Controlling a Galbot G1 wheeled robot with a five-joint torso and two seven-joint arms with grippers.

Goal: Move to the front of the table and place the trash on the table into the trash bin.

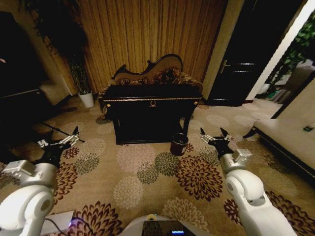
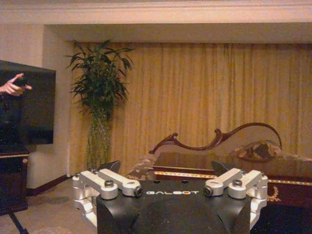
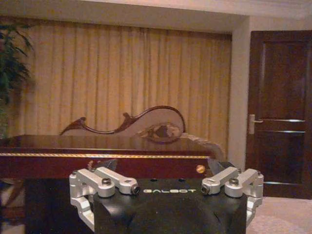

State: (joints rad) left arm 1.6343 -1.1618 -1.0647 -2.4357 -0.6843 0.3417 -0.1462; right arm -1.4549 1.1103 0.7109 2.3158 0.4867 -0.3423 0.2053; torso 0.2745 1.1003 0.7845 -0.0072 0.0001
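Two grippers spread, empty: left gripper [image 1: 60,141] at 9 o'clock, right gripper [image 1: 214,137] at 3. Table [image 1: 152,100] at 12, trash bin [image 1: 179,144] just before it.

Glossy white rounded arm shells, silver-grey wrist blocks. Left gripper [image 1: 60,141] and right gripper [image 1: 215,137]: black pointed fingers, silver linkages with screws. Black palm housing marked "GALBOT".

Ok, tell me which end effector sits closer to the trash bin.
The right end effector: it hangs open just beside the trash bin on the floral carpet. The left end effector, also open, is far off across the table's front.
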